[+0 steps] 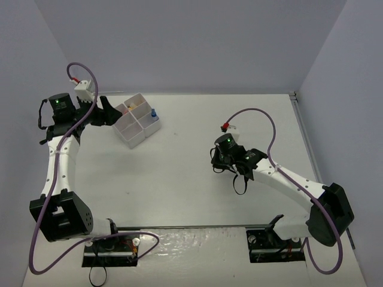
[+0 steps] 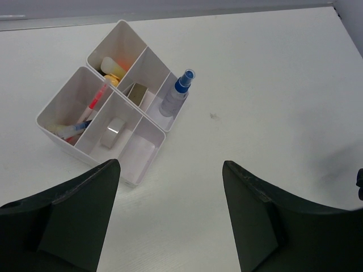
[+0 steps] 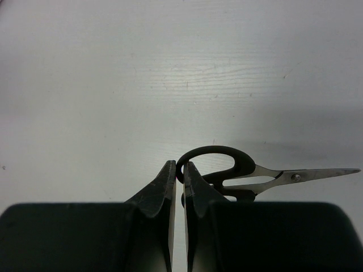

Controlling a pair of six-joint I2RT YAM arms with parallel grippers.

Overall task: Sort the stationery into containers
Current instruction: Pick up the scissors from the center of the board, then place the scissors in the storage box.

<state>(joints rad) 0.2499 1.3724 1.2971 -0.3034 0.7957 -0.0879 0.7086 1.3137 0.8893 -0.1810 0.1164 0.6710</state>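
Note:
The white six-compartment tray (image 1: 133, 142) stands at the back left. In the left wrist view the tray (image 2: 63, 97) holds yellow and orange highlighters (image 2: 113, 67), thin pens (image 2: 93, 105), a white tape roll (image 2: 115, 129) and a blue-capped bottle (image 2: 176, 93). My left gripper (image 1: 111, 112) is open and empty just left of the tray; its jaws stand wide apart (image 2: 170, 164) above bare table. My right gripper (image 3: 177, 170) is shut on the handle loop of the black-handled scissors (image 3: 227, 164), blades pointing right. From above, the right gripper (image 1: 230, 164) is mid-table with the scissors (image 1: 241, 182) hanging under it.
The table (image 1: 179, 179) is white, walled by grey panels at the back and sides. The nearest tray compartment (image 2: 136, 152) is empty. Purple cables loop from both arms. A small dark speck (image 2: 214, 117) marks the table right of the tray.

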